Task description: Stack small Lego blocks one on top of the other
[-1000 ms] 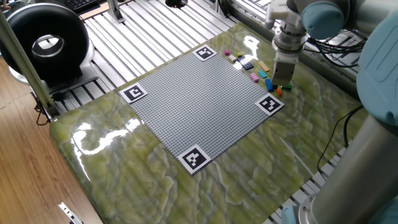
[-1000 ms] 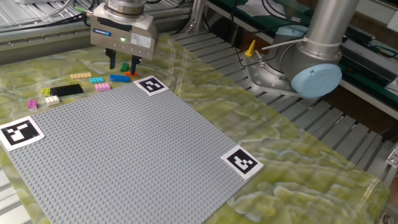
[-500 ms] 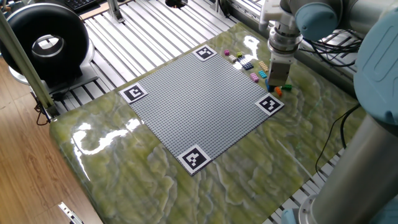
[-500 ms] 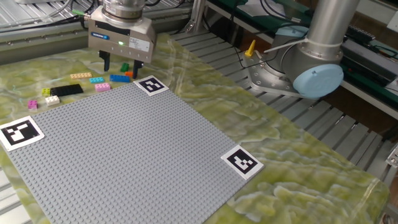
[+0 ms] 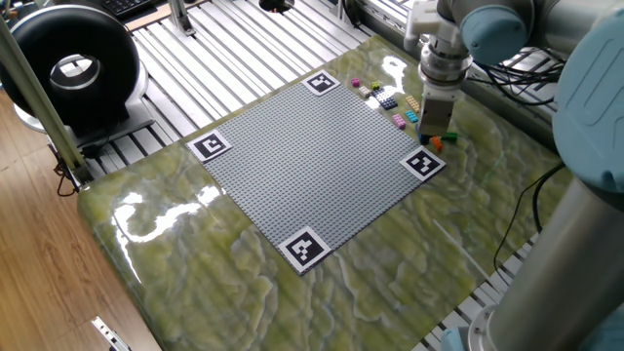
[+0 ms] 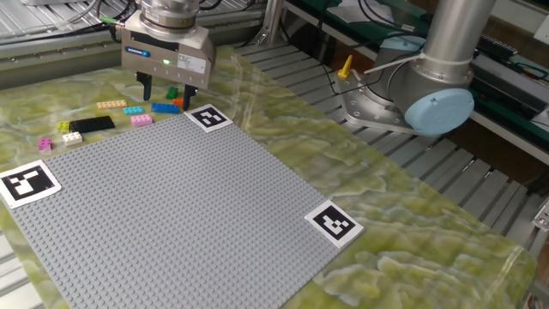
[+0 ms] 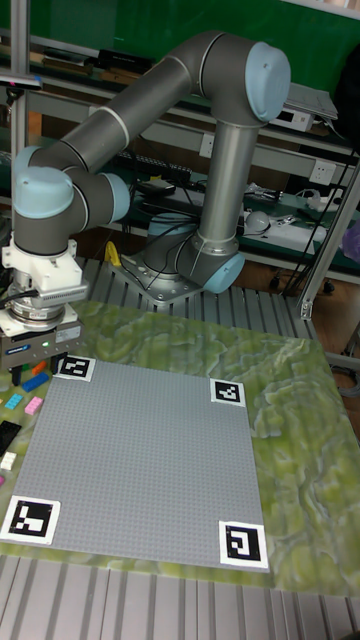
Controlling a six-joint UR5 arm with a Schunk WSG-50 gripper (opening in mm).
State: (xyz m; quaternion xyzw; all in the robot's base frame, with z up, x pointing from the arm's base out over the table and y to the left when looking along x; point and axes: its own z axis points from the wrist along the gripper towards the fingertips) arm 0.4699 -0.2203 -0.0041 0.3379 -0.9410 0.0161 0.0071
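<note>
**A:** What do we have, biggest things first?

**B:** We see the grey baseplate [image 6: 180, 215] filling the table's middle, a marker tag [image 6: 210, 118] at each corner. The arm reaches to one corner, where the gripper [image 6: 165, 88] hangs with fingers pointing down, spread apart and holding nothing.

**A:** And the small Lego blocks?

**B:** Off the plate, in a loose scatter. Directly under the pincer sits a blue block, with a green block [image 6: 172, 93] and an orange block [image 6: 178, 101] just beside it. Further to its side lie a cyan block [image 6: 133, 110], a pink block [image 6: 141, 120] and a black piece [image 6: 91, 124]. Nothing is stacked.

**A:** What has just changed?

**B:** Over the last second, the pincer has slid a little sideways along the row and stopped. We judge it is already down low at a block, ready to grip it, so the first pick is still ahead.
</note>
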